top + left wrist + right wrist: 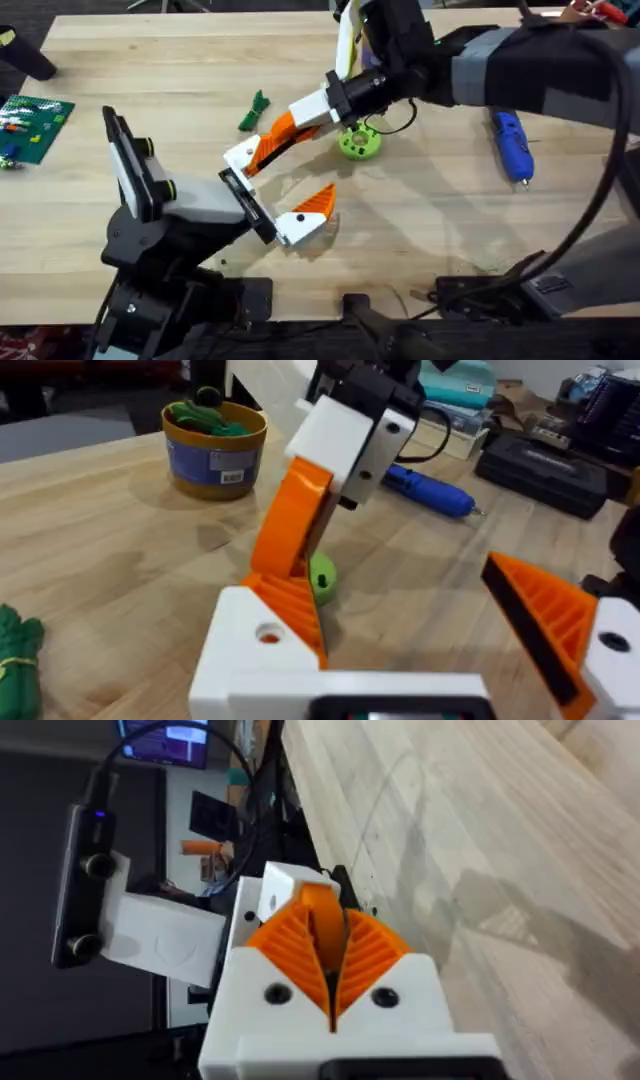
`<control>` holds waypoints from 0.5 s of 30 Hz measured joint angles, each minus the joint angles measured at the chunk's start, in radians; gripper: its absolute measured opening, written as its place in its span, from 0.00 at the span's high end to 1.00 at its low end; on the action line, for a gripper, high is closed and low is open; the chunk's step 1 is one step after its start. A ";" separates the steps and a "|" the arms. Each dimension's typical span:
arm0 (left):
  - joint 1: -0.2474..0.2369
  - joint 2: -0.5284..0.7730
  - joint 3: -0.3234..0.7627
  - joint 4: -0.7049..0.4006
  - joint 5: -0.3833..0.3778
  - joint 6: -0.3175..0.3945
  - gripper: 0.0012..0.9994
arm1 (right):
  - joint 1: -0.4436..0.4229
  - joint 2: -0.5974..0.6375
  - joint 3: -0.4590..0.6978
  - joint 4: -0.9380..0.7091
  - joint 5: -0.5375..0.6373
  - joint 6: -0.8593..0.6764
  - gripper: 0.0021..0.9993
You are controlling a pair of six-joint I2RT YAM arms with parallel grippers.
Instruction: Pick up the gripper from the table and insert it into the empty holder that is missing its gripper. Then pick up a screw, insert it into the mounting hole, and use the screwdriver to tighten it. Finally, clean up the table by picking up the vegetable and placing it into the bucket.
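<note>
My right gripper (318,108) is shut on the orange tip of the gripper (272,138), a loose claw piece. Its white base (262,650) rests against the black holder (240,192) at the end of my left arm. In the right wrist view the ribbed pads (372,952) clamp that orange tip. My left gripper (410,620) stands open, its mounted finger (305,215) on the near side. The dark-green vegetable (253,110) lies on the table behind. The blue screwdriver (512,145) lies at the right. The bucket (213,445) stands farther back. A screw is too small to make out.
A round light-green disc (360,142) with holes sits under my right arm. A green board (30,125) lies at the table's left edge. Black cases (545,465) stand past the screwdriver. Bare wood (430,230) stretches across the front right.
</note>
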 joint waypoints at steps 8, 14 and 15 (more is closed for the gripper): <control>0.006 0.007 0.000 0.000 -0.031 -0.021 0.02 | 0.027 -0.001 0.000 0.044 0.068 0.051 0.98; 0.010 0.008 0.000 0.000 -0.056 -0.031 0.02 | 0.045 -0.001 0.000 0.073 0.110 0.061 0.98; 0.011 0.008 0.000 0.000 -0.061 -0.032 0.02 | 0.048 -0.001 0.000 0.083 0.115 0.062 0.98</control>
